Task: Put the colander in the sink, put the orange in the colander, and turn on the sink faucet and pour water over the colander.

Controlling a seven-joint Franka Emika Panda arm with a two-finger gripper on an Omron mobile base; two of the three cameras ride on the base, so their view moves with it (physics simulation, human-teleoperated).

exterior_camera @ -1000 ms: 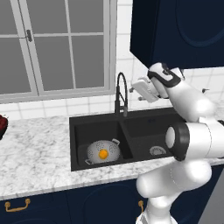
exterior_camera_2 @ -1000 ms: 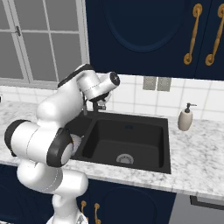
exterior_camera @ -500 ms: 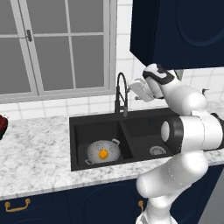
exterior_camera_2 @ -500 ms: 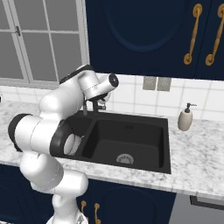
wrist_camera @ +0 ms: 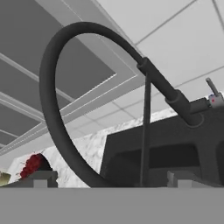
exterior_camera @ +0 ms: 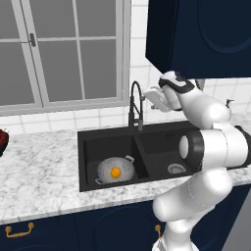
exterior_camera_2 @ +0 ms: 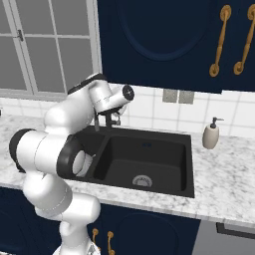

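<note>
The silver-grey colander (exterior_camera: 113,169) sits in the left basin of the black sink (exterior_camera: 157,149), and the orange (exterior_camera: 115,172) lies inside it. Behind the divider between the basins rises the black gooseneck sink faucet (exterior_camera: 134,104). My gripper (exterior_camera: 153,96) hovers just right of the faucet's arch at spout height, open and holding nothing. In the hand view the faucet (wrist_camera: 49,87) curves large and close ahead, its nozzle (wrist_camera: 177,99) pointing down to the right, and my gripper (wrist_camera: 111,180) shows wide-apart fingertips (wrist_camera: 41,179). In the right base view my arm covers most of the faucet (exterior_camera_2: 107,118).
A beige soap dispenser (exterior_camera_2: 211,135) stands on the marble counter right of the sink (exterior_camera_2: 149,154). A dark red bowl (exterior_camera: 2,140) sits at the far left of the counter. A window and tiled wall are behind the faucet, with dark cabinets overhead.
My hand has shifted slightly left, closer to the faucet's arch. The colander and orange have not moved.
</note>
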